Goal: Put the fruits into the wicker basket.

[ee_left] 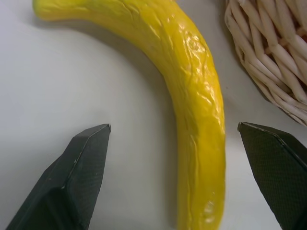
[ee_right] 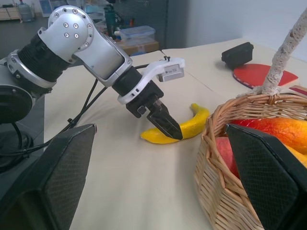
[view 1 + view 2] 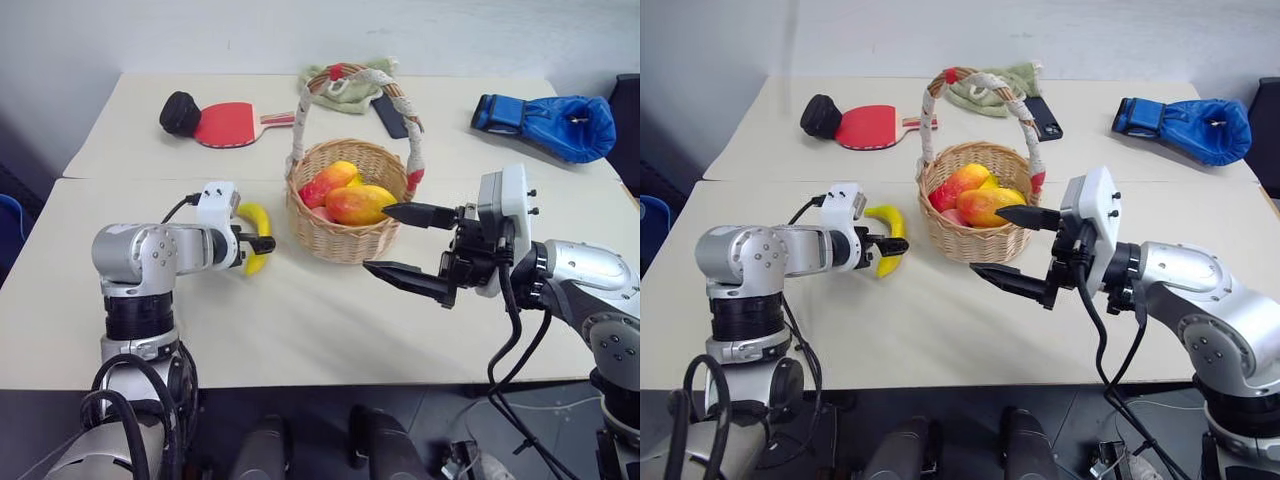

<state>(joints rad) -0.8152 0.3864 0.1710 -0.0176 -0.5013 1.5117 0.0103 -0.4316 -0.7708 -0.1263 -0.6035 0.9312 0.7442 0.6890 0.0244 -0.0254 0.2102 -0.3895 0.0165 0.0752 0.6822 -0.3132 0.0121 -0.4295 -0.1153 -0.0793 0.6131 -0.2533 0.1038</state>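
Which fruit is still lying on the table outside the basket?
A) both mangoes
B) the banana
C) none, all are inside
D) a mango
B: the banana lies on the table beside the wicker basket, between the open fingers of the left gripper, while both mangoes already sit in the basket.

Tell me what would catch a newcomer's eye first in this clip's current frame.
The wicker basket at the table's middle, with two mangoes already inside under its tall cloth-wrapped handle. Just to its left, the banana lies on the table beside the basket, with the left tool open astride it. The right tool hangs open on the basket's right side, holding nothing.
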